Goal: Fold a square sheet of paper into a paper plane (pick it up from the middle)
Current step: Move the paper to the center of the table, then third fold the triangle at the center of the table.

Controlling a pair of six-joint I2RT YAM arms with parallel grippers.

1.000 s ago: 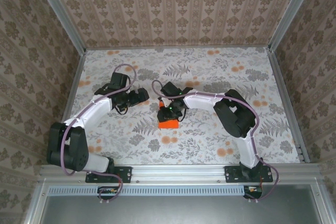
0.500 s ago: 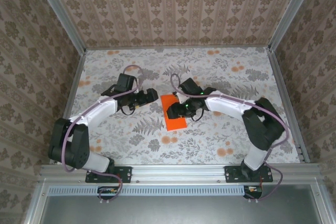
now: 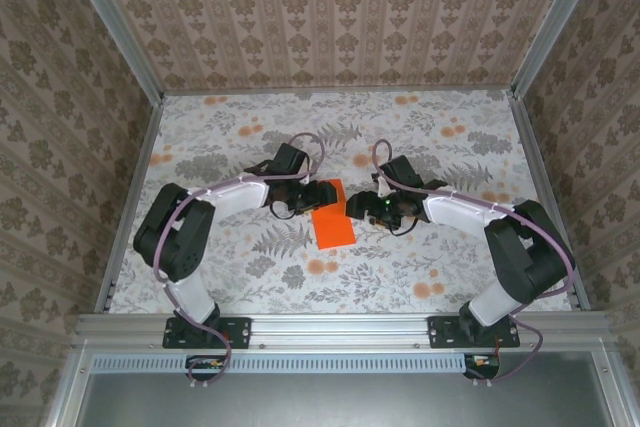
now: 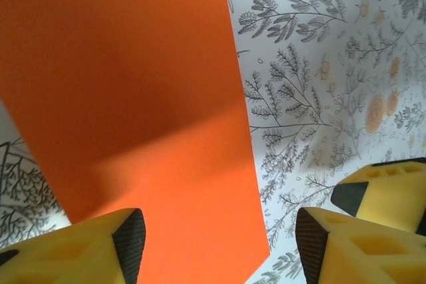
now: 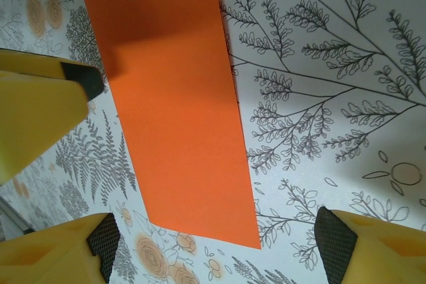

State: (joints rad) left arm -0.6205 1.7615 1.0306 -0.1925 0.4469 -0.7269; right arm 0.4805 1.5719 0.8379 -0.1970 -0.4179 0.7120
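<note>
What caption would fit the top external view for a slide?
Open left gripper and open right gripper flank the orange paper lying on the floral table.

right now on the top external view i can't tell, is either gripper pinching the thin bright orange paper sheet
Observer: No. Left wrist view shows the left gripper open, the bright orange paper sheet loose between its fingers.
Operator: and the right one
Observer: Right wrist view: the right gripper is open too, one paper corner between its fingers, unpinched.
Operator: any crease across it
Observer: None visible; up close its face looks smooth.
</note>
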